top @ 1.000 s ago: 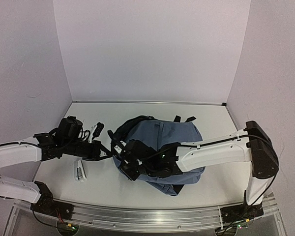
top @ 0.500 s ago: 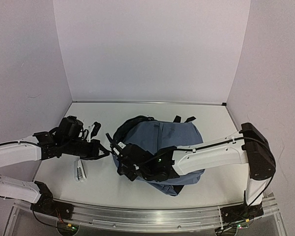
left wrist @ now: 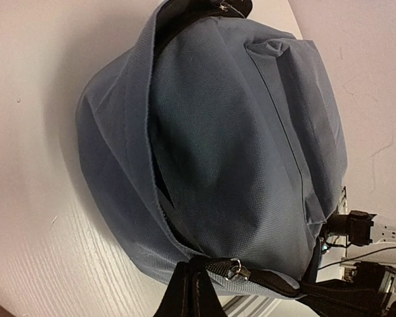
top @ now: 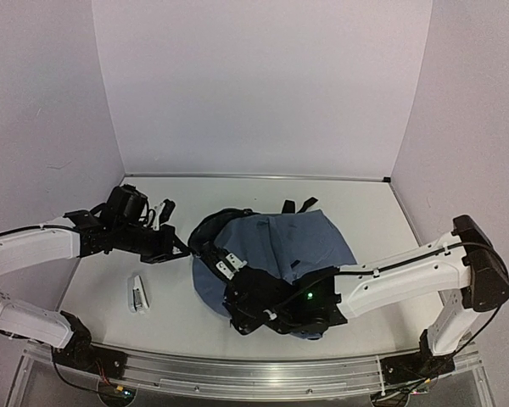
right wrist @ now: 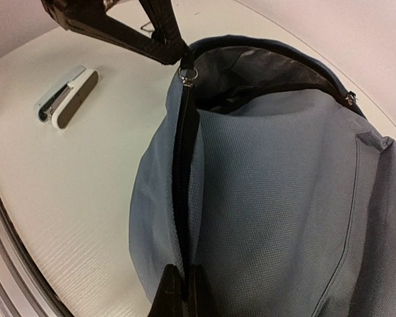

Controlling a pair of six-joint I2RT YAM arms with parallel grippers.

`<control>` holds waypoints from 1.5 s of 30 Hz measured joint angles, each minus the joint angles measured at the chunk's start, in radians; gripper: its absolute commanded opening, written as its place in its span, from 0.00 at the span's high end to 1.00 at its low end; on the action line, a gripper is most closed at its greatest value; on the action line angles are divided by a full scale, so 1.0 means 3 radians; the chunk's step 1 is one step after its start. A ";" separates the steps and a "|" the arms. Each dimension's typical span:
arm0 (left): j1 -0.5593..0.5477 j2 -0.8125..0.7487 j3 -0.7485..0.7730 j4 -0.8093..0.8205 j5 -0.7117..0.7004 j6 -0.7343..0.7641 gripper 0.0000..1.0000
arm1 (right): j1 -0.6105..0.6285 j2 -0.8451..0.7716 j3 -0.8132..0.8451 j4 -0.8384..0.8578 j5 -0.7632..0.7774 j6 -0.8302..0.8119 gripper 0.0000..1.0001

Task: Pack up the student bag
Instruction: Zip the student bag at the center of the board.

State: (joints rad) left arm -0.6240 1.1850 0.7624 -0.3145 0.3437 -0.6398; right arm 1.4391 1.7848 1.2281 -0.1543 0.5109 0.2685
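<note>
The student bag [top: 293, 246] is lying in the middle of the bench [top: 369, 208], and we are seeing its mouth gaping toward the left, with dark lining [right wrist: 264, 69] showing inside. Its black straps [top: 305, 204] are trailing off the far side.

We are watching the left arm [top: 34, 246] reaching in from the left. Its jaws are pressed fully together on the black zipper edge [right wrist: 185, 165] at the left end of the bag, right beside a small metal zipper ring [left wrist: 236, 269].

The right arm [top: 399, 275] is stretching across the near side of the bag. Its jaws are also fully closed, pinching that same black zipper edge lower down, at the near left corner of the bag.

A white and grey stapler [top: 137, 294] is lying flat on the bench to the near left, apart from the bag and both arms.
</note>
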 measured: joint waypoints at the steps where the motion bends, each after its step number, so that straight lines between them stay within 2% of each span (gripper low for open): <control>1: 0.0040 0.0047 0.0027 0.0000 0.0085 0.0024 1.00 | 0.0005 -0.0039 -0.0047 0.0019 0.0016 0.0056 1.00; 8: 0.0361 0.0383 0.0213 0.0020 0.0469 0.0182 1.00 | 0.0046 -0.0362 -0.0363 0.0010 0.0031 0.0374 1.00; 16: 0.0431 0.0599 0.0381 0.0020 0.0783 0.0424 1.00 | 0.0051 -0.0529 -0.0511 0.0021 0.0071 0.0617 0.99; 17: 0.0456 0.0640 0.0403 0.0020 0.0843 0.0452 1.00 | 0.0051 -0.0542 -0.0523 0.0030 0.0076 0.0640 0.95; 18: 0.0479 0.0681 0.0432 0.0018 0.0915 0.0479 1.00 | 0.0051 -0.0561 -0.0540 0.0038 0.0077 0.0666 0.86; 21: 0.0588 0.0785 0.0493 0.0093 0.0961 0.0587 1.00 | 0.0095 -0.0654 -0.0593 -0.0154 0.0090 0.0809 0.41; 22: 0.0688 0.0807 0.0507 0.0144 0.0940 0.0616 1.00 | 0.0132 -0.0699 -0.0620 -0.0263 0.0094 0.0875 0.34; 25: 0.0994 0.0858 0.0513 0.0375 0.0991 0.0706 1.00 | 0.0228 -0.0843 -0.0667 -0.0616 0.0131 0.1135 0.26; 29: 0.1029 0.0864 0.0495 0.0586 0.1152 0.0748 1.00 | 0.0000 -0.1058 -0.0701 -0.0831 0.0103 0.1597 0.19; 34: 0.1020 0.0831 0.0352 0.0708 0.1234 0.0760 1.00 | -0.0560 -0.1327 -0.0999 -0.0964 -0.0026 0.2077 0.15; 36: 0.1020 0.0825 0.0306 0.0715 0.1235 0.0761 1.00 | -0.0664 -0.1370 -0.1104 -0.1026 -0.0065 0.2199 0.17; 45: 0.1008 0.0700 0.0093 0.0815 0.1301 0.0738 1.00 | -0.0867 -0.1370 -0.1408 -0.1028 -0.0263 0.2492 0.49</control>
State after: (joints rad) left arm -0.3216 1.3949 0.7904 -0.0699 0.7341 -0.4185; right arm 1.1791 1.3738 0.8056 -0.4628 0.4321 1.0159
